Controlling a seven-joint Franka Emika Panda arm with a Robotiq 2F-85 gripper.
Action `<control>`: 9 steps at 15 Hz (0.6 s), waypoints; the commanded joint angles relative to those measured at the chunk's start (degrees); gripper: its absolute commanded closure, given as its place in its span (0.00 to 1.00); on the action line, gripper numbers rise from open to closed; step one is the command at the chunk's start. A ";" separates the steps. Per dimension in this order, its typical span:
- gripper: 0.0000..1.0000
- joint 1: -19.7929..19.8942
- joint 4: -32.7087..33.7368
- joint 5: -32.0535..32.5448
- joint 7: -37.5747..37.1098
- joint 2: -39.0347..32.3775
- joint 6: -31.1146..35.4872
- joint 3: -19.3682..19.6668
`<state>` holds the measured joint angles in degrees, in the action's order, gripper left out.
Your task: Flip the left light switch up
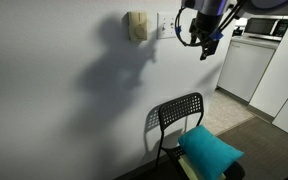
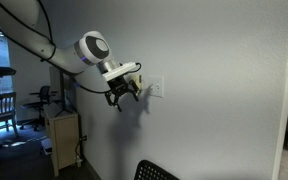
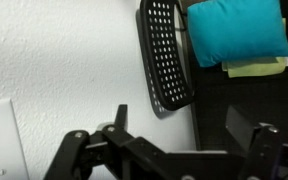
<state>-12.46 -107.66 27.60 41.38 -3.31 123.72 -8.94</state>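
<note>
Upper centre in an exterior view, the gripper (image 2: pixel 123 97) hangs with jaws spread and empty, just left of the white wall plate (image 2: pixel 156 88).

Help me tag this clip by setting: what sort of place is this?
Probably a home or flat: a kitchen corner with a microwave and a white appliance opens past the wall, a black perforated chair has a teal cushion, and a beige thermostat hangs beside the wall switch plate.
</note>
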 commanded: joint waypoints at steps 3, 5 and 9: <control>0.00 0.26 4.63 0.08 0.91 -3.73 -0.72 -1.35; 0.00 0.15 2.12 3.18 -1.95 -2.22 1.68 -1.00; 0.00 1.52 4.64 7.52 5.19 -7.57 14.64 -0.63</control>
<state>-12.34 -103.91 32.76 41.83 -7.46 130.20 -9.77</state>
